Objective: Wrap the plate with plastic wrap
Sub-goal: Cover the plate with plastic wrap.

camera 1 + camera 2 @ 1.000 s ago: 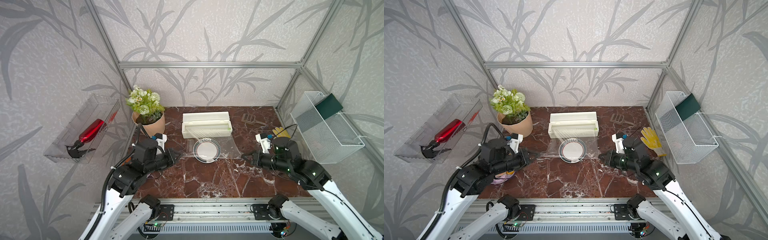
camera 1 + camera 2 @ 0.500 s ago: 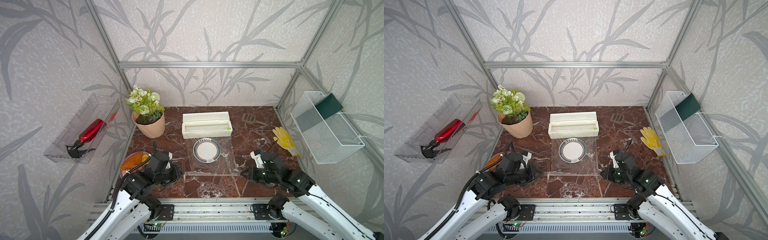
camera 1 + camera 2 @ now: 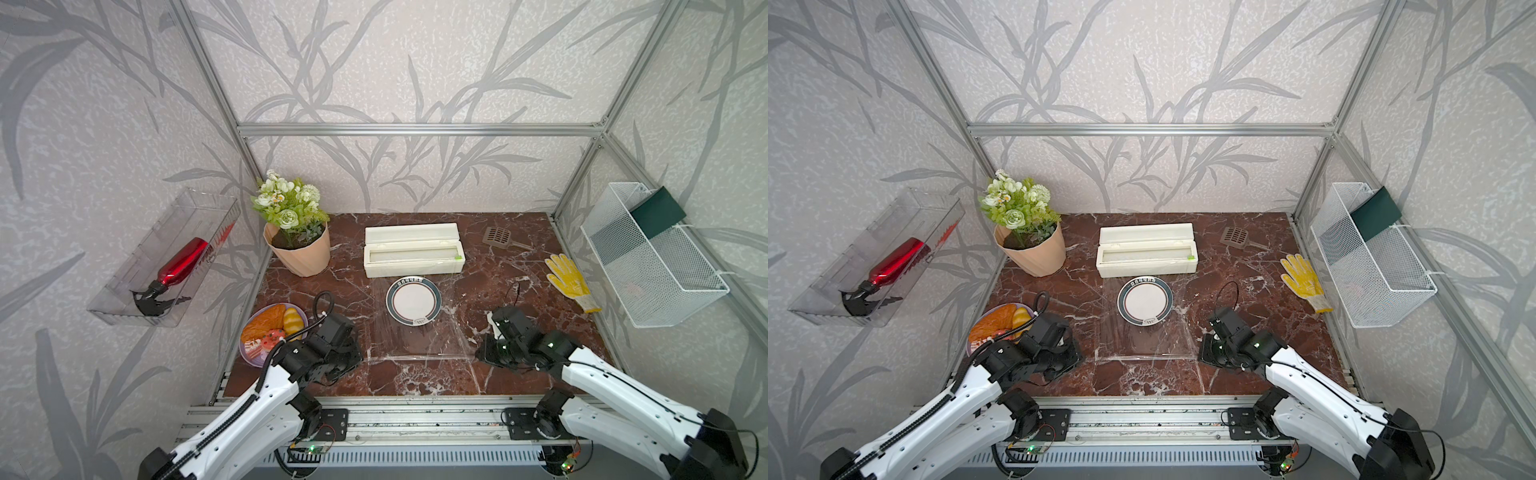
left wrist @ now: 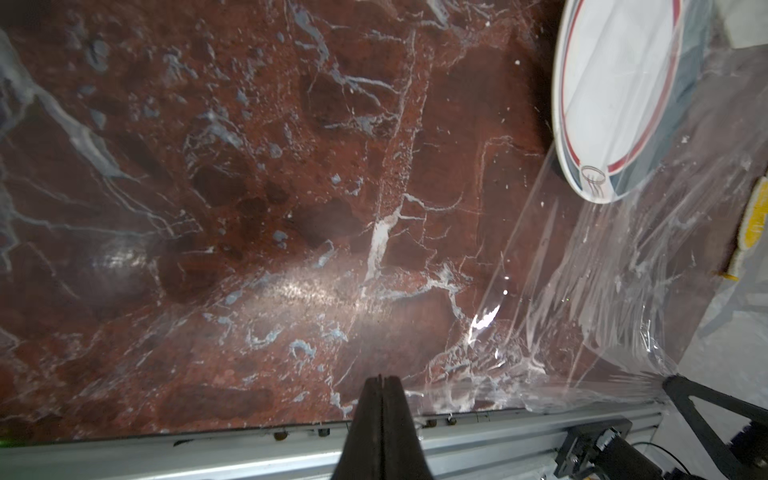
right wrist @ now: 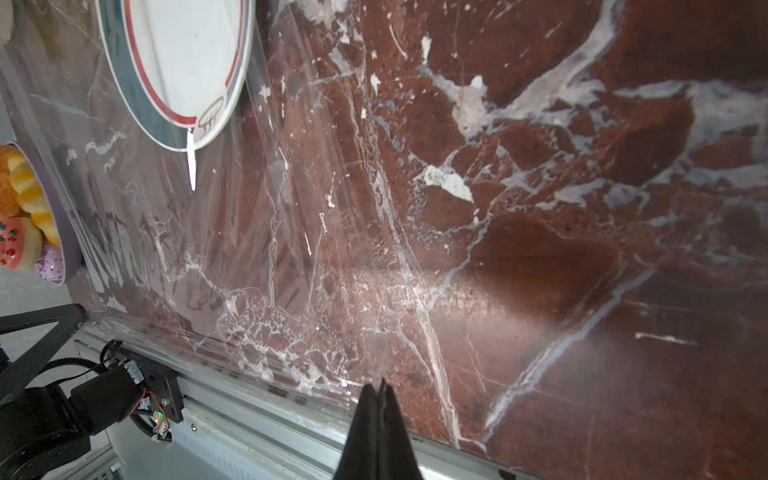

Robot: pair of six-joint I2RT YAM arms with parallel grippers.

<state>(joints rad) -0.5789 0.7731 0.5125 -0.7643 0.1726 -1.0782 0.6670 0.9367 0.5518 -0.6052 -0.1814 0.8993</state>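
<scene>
We note the left gripper [image 4: 380, 384] with its jaws pressed together, pinching the near left corner of the plastic wrap [image 4: 602, 291]. The right gripper [image 5: 377, 388] likewise has its jaws together on the near right corner. In both top views the film's near edge runs straight between the two grippers, low over the marble table [image 3: 498, 266]. The sheet runs back over the plate [image 3: 413, 300] to the cream dispenser box [image 3: 411, 253]. The plate lies flat under the film, just in front of the box. The purple pastry plate [image 3: 251, 360] sits beside the left arm.
</scene>
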